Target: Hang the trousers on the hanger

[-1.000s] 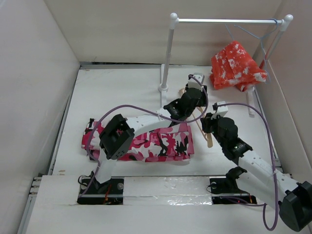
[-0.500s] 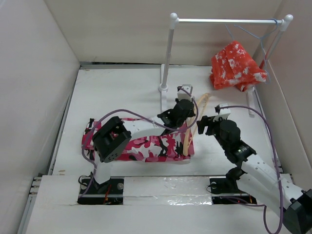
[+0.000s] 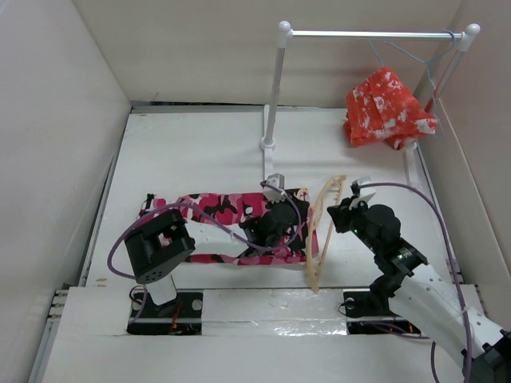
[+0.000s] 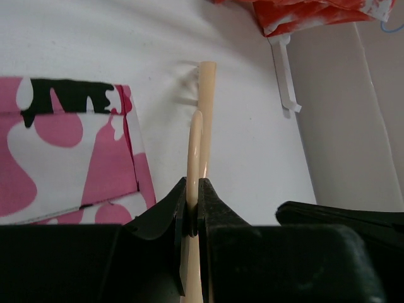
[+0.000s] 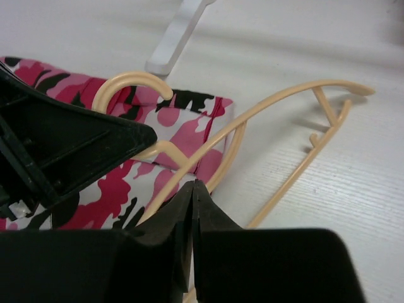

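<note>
The camouflage trousers (image 3: 215, 209) lie folded flat on the table; they also show in the left wrist view (image 4: 69, 151) and the right wrist view (image 5: 126, 183). The tan plastic hanger (image 3: 317, 259) stands on edge just right of their right end. My left gripper (image 3: 294, 227) is over that end, shut on the hanger's thin neck (image 4: 205, 95), as the left wrist view (image 4: 194, 202) shows. My right gripper (image 3: 339, 209) is beside the hanger's upper arm. Its jaws (image 5: 194, 186) are shut, and the hanger's arch (image 5: 284, 101) and lower bar pass under them.
A white clothes rail (image 3: 367, 34) stands at the back, its post foot (image 3: 268, 144) just behind the trousers. A red-orange garment (image 3: 387, 108) hangs on a wire hanger (image 3: 415, 56) at the rail's right end. White walls close in the table.
My left arm has drawn back toward the near edge with the hanger. My right gripper shifted slightly nearer.
</note>
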`<state>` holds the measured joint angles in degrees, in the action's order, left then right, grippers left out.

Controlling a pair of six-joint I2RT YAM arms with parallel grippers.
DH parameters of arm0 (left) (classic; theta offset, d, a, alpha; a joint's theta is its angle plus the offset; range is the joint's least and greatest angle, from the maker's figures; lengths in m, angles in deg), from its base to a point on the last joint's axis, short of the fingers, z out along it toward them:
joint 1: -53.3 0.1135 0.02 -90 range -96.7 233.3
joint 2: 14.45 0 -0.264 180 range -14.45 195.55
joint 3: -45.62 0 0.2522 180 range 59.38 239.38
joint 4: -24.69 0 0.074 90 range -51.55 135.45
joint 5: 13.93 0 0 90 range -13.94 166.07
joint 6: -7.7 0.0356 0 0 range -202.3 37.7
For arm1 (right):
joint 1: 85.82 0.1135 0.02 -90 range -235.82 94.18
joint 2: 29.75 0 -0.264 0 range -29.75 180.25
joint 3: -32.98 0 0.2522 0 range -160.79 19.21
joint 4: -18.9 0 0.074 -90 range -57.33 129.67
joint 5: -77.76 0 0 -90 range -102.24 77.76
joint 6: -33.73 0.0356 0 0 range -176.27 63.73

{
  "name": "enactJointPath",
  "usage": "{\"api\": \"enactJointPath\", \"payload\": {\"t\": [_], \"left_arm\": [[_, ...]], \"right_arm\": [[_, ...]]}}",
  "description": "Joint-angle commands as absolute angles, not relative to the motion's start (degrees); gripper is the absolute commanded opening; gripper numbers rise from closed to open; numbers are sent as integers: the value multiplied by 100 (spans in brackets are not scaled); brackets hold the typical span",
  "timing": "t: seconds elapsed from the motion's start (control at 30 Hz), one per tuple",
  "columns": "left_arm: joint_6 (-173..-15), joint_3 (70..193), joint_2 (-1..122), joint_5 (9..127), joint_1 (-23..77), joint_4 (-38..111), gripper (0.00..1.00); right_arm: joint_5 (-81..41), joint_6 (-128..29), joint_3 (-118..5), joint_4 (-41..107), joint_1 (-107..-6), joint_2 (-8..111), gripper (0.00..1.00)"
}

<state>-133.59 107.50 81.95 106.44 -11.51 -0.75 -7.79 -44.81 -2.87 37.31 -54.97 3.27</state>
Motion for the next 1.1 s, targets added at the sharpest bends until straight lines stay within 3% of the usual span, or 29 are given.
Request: {"api": "enactJointPath", "payload": {"t": [0.0, 0.13, 0.3, 0.47, 0.6, 0.83, 0.97, 1.07], "left_arm": [[-14083, 10387, 7924, 11218, -1262, -847, 0], [-14171, 10245, 8064, 11648, -1323, -910, 0], [-14032, 10113, 8091, 11834, -1323, -1130, 0], [-13979, 10122, 8152, 11861, -1323, -1077, 0], [-13943, 10017, 8161, 11816, -1323, -1121, 0], [-13899, 9876, 8205, 11781, -1323, -1218, 0], [-13820, 9823, 8223, 11816, -1323, -1226, 0], [-13785, 9788, 8249, 11843, -1323, -1262, 0]], "right_arm": [[-1415, -4415, 48, 3470, -5445, 347, 1], [-1724, -4178, 339, 2785, -5445, 619, 3], [-1796, -4160, 339, 2529, -5445, 1321, 28], [-1822, -4125, 384, 1791, -5445, 2174, 42], [-1689, -4256, 146, 1774, -5445, 2851, 59], [-1751, -4107, 137, 1254, -5445, 3669, 59], [-1988, -4072, 216, 920, -5445, 3977, 53], [-2050, -4028, 243, 788, -5445, 4092, 26]]}}
